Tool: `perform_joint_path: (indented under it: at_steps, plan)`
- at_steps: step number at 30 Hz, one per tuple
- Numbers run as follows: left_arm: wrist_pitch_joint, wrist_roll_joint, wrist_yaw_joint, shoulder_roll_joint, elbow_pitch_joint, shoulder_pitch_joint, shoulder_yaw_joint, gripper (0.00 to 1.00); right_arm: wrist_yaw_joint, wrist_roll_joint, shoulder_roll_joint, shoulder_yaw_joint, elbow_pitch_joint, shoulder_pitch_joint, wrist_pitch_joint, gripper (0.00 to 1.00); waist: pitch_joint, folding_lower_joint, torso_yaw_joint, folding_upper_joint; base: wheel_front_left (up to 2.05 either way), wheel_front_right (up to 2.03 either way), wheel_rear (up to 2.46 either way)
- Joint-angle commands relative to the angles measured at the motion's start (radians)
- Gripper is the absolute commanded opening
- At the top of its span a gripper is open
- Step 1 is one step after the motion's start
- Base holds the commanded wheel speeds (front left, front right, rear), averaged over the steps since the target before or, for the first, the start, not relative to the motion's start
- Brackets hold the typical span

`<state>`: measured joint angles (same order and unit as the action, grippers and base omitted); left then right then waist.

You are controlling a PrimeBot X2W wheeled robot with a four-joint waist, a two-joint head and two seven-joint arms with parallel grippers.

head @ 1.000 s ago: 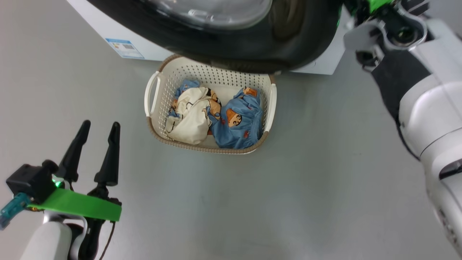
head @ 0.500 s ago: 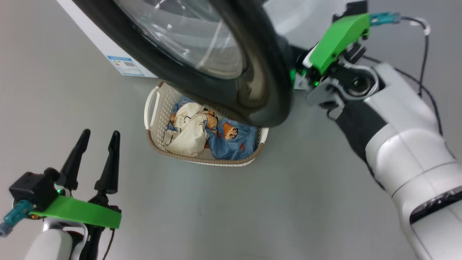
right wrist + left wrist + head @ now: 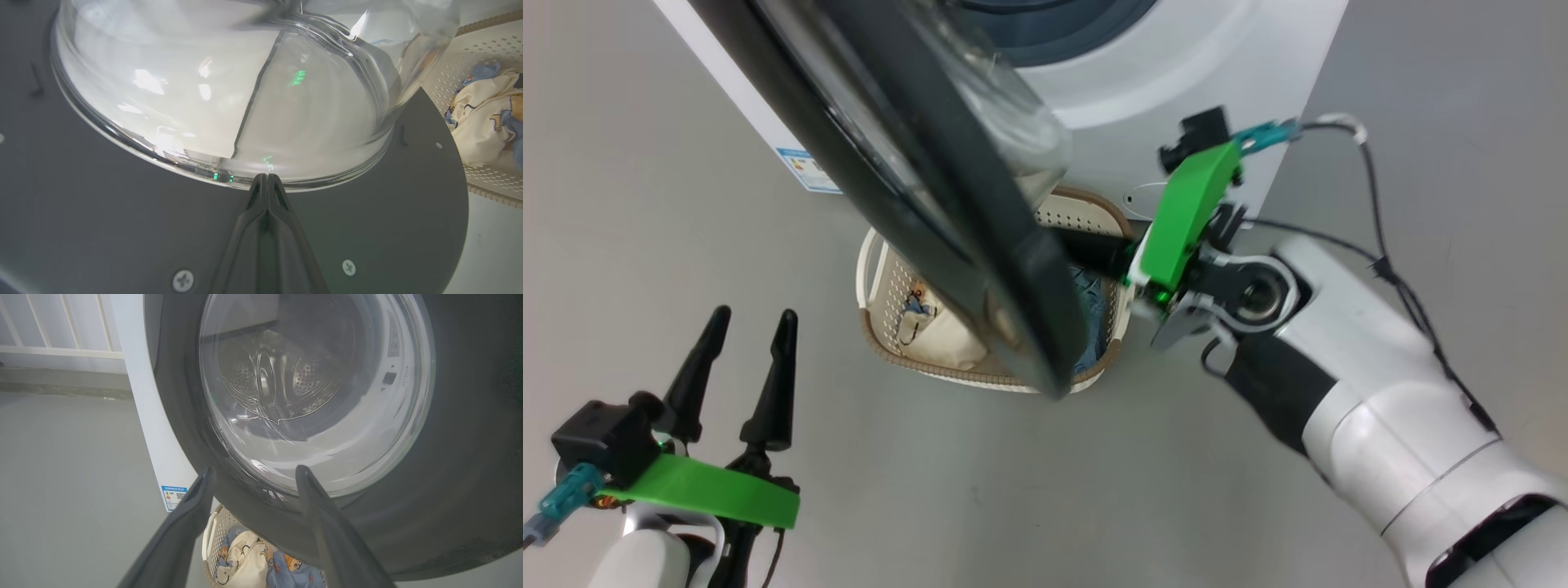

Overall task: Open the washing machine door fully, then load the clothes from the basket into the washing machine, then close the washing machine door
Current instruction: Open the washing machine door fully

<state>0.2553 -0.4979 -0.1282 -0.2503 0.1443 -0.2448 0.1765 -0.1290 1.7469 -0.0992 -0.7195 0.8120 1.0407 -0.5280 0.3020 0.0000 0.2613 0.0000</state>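
Just swung the large round black-ringed glass washing machine door wider, clenched right gripper pressing it dead ahead; left gripper spread, empty; loading near

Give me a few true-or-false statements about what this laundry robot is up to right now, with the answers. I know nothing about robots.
1. The clothes are inside the washing machine. False: they lie in the basket.
2. The left gripper has its jaws apart and holds nothing. True.
3. The right gripper has its jaws wide open. False: they are pressed together, tips at the door's inner side.
4. The washing machine door stands swung away from the machine, above the basket in the head view. True.
5. The basket sits on top of the machine. False: it stands on the floor in front of it.
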Motion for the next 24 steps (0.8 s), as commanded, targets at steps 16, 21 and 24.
perform_joint_path:
  at_steps: [16, 21, 24]
  plan:
    - [0.006, 0.02, -0.002, -0.025, -0.003, -0.001, -0.049, 1.0, -0.002, 0.175, 0.049, -0.259, -0.179, -0.084, 0.073, 0.0, -0.035, 0.0, 0.007, 0.0, 0.0, 0.0, 0.0]
    - [0.006, 0.025, -0.002, -0.026, 0.002, 0.006, -0.056, 1.0, -0.002, 0.232, 0.046, -0.326, -0.193, -0.081, 0.11, 0.0, -0.049, 0.0, 0.005, 0.0, 0.0, 0.0, 0.0]
    - [0.006, 0.029, -0.003, -0.027, 0.005, 0.01, -0.062, 1.0, -0.002, 0.267, 0.032, -0.349, -0.209, -0.075, 0.15, 0.0, -0.058, 0.0, 0.001, 0.0, 0.0, 0.0, 0.0]
